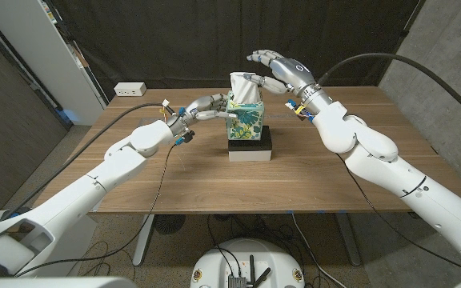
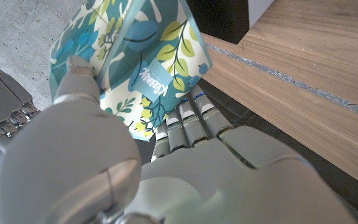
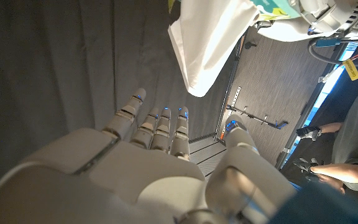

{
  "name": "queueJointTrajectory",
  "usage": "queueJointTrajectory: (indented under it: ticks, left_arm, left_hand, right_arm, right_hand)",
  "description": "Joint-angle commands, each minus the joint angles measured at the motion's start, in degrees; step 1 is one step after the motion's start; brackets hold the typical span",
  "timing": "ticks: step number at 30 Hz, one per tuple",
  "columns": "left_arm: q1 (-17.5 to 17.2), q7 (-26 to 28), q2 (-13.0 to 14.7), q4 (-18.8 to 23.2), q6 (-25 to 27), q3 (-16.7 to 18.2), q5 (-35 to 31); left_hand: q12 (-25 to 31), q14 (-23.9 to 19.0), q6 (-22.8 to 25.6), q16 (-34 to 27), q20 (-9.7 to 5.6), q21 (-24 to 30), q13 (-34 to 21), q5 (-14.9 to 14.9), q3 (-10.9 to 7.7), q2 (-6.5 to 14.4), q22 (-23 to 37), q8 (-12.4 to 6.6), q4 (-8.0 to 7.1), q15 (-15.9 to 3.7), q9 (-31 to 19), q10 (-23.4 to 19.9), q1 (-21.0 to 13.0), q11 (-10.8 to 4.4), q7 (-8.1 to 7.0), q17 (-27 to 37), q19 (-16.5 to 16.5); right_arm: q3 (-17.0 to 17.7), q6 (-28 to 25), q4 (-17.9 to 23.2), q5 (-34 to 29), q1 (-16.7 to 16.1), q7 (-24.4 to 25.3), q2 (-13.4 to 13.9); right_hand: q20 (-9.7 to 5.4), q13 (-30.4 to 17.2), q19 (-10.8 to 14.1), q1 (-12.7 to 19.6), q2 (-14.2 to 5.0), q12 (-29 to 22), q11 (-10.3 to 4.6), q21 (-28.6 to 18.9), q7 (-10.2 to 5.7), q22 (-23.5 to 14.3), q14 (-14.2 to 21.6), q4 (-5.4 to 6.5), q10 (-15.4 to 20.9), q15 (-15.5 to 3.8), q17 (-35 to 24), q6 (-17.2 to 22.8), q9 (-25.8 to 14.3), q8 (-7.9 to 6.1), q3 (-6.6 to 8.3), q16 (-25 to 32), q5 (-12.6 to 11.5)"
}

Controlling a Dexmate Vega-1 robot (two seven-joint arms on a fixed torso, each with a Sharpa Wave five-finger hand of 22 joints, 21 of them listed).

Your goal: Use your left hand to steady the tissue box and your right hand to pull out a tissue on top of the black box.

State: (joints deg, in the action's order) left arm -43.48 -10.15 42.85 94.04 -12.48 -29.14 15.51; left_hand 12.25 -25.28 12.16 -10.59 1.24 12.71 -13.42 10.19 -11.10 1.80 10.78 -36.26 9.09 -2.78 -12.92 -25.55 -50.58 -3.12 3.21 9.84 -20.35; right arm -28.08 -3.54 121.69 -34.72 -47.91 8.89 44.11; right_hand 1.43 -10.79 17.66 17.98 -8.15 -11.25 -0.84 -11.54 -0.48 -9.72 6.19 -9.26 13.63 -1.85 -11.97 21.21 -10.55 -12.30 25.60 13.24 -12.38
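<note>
— White tissue (image 1: pixel 241 85) stands from the tissue box (image 1: pixel 245 118) on our black box (image 1: pixel 250 148), mid-table (image 1: pixel 310 180). Left hand (image 1: pixel 201 108) clasps the box.
— Right hand (image 1: pixel 277 68) hovers, fingers spread, empty. A loose pinch might tear it, or lift the box.
</note>
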Motion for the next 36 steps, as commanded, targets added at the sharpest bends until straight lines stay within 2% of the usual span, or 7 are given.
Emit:
queueJointTrajectory:
  ticks: [1,11,18,25,27,30,36]
  left_arm:
    - [-0.55,0.26,0.33,1.00,0.38,0.13,-0.19]
    - [-1.15,0.78,0.62,1.59,0.32,0.55,-0.17]
    - [-0.88,0.32,0.53,1.22,0.28,0.50,0.10]
    - [-0.66,0.56,0.40,0.94,0.79,0.43,-0.06]
    - [-0.62,0.61,0.40,0.86,0.85,0.43,-0.10]
    - [-0.51,0.49,0.32,0.59,0.79,0.42,0.07]
    - [-0.33,0.46,0.21,0.21,0.71,0.40,0.11]
  left_hand:
    - [-0.22,0.11,1.46,-0.03,0.02,-0.03,-0.28,0.30,-0.48,0.50,0.25,-0.19,-0.25,-1.07,-0.12,-0.11,0.04,-0.29,1.91,0.04,-0.07]
    - [-0.22,0.14,1.49,-0.01,0.00,-0.03,-0.29,0.30,-0.56,0.53,0.25,-0.24,-0.25,-1.05,-0.10,-0.08,0.14,-0.29,1.86,0.02,-0.03]
    - [-0.16,0.16,1.57,0.01,-0.06,-0.02,-0.30,0.28,-0.56,0.49,0.26,-0.29,-0.28,-1.09,-0.10,-0.22,0.29,-0.28,1.86,0.02,-0.04]
    - [-0.20,0.23,1.50,0.04,0.00,-0.02,-0.31,0.31,-0.71,0.67,0.26,-0.28,-0.26,-1.12,-0.09,-0.13,0.27,-0.18,1.86,0.02,-0.01]
    - [-0.21,0.20,1.45,0.03,0.04,-0.02,-0.31,0.32,-0.75,0.68,0.26,-0.27,-0.24,-1.14,-0.09,-0.09,0.25,-0.13,1.85,0.01,-0.01]
    - [-0.22,0.15,1.46,0.02,0.01,-0.02,-0.32,0.31,-0.80,0.68,0.26,-0.29,-0.22,-1.12,-0.09,-0.07,0.26,-0.29,1.89,0.00,0.01]
    - [-0.24,0.22,1.30,0.04,0.13,-0.03,-0.33,0.33,-0.98,0.96,0.27,-0.24,-0.30,-1.01,-0.08,-0.01,0.37,-0.26,1.98,0.03,0.08]
  right_arm:
    - [-0.71,0.68,-0.43,-0.21,1.00,-1.52,-0.21]
    - [-1.42,0.46,-1.20,-0.48,1.81,-2.80,-0.49]
    - [-2.04,-0.63,-1.09,-2.58,1.76,-2.33,-0.78]
    - [-2.56,-2.40,-0.84,-5.22,1.31,-1.10,-1.39]
    - [-2.86,-3.32,-0.67,-6.59,1.16,-0.64,-1.64]
    - [-3.06,-3.22,-0.90,-7.11,1.20,-0.14,-1.72]
    - [-3.76,-3.69,-1.22,-9.13,1.44,0.77,-2.15]
  right_hand:
    - [-0.07,-0.23,0.61,1.34,-0.12,-0.22,-0.12,0.05,0.54,-0.25,0.41,-0.30,0.80,-0.41,-0.01,1.72,-0.19,-0.67,0.41,-0.17,-0.63]
    - [-0.02,-0.22,0.62,2.45,-0.10,-0.16,-0.07,0.13,1.12,-0.25,0.44,-0.44,1.03,-0.50,0.06,5.07,-0.37,-1.68,0.75,-0.26,-0.84]
    - [-0.28,-0.20,1.26,5.79,-0.54,-0.07,-0.62,0.03,1.53,-0.22,0.92,-1.13,1.53,-0.94,0.33,10.05,-0.76,-3.38,2.18,-0.36,-1.48]
    - [-0.80,-0.19,2.00,8.92,-0.18,0.19,-1.14,-0.08,1.89,-0.20,1.34,-1.65,1.37,-1.44,0.53,12.35,-1.08,-4.44,3.24,-0.45,-1.88]
    - [-0.34,-0.19,2.29,9.87,0.03,0.19,-1.12,-0.14,1.71,-0.21,1.73,-1.71,1.47,-1.54,0.55,12.91,-1.27,-4.82,3.46,-0.35,-1.95]
    - [-0.03,-0.20,2.81,11.49,0.65,0.15,-1.20,-0.23,1.50,-0.21,2.09,-1.86,1.80,-1.50,0.61,14.39,-1.63,-5.77,3.73,-0.33,-1.91]
    - [-0.21,-0.25,4.52,16.92,1.79,0.04,-1.40,-0.48,1.09,-0.24,3.26,-1.80,3.03,-1.79,0.55,19.06,-2.94,-9.24,4.48,-0.12,-1.35]
